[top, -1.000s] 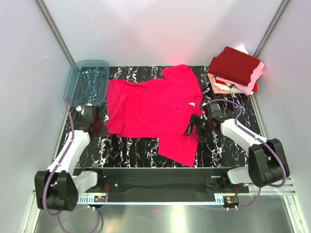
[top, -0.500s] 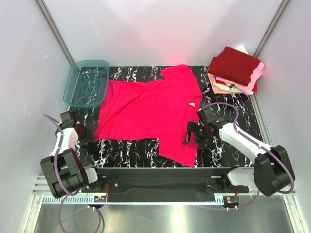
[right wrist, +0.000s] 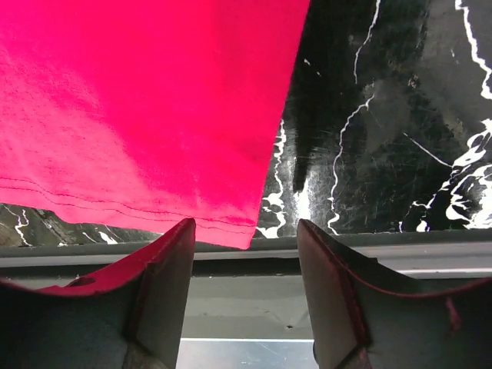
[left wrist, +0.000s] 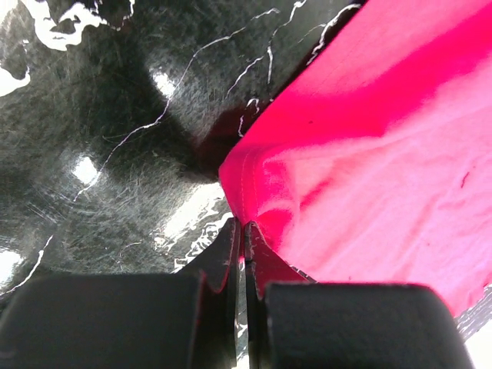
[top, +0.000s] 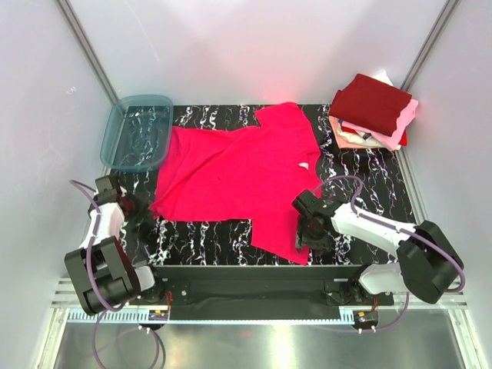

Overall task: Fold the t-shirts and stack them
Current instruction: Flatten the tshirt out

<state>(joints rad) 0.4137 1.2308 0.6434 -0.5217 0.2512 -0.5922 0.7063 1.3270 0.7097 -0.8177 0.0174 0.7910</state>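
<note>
A bright pinkish-red t-shirt (top: pixel 238 173) lies spread on the black marble table (top: pixel 207 234). My left gripper (top: pixel 144 212) is shut on its near left corner, and the left wrist view shows the cloth (left wrist: pixel 369 154) pinched between the fingertips (left wrist: pixel 231 246). My right gripper (top: pixel 307 240) is open and empty, hovering at the shirt's near right sleeve corner (right wrist: pixel 231 223) by the table's front edge. Folded t-shirts are stacked at the back right: dark maroon (top: pixel 370 100) on top, then pale pink (top: pixel 405 121), salmon (top: pixel 350 138) and white (top: pixel 382 77).
A translucent blue-grey plastic tub (top: pixel 138 131) stands at the back left, touching the shirt's bottom hem. The table's metal front rail (right wrist: pixel 369 250) runs just under my right gripper. White walls close in on three sides.
My left gripper has pulled the shirt's left corner toward the near left, flattening the cloth. My right gripper has moved from the shirt's right edge down to its near sleeve corner.
</note>
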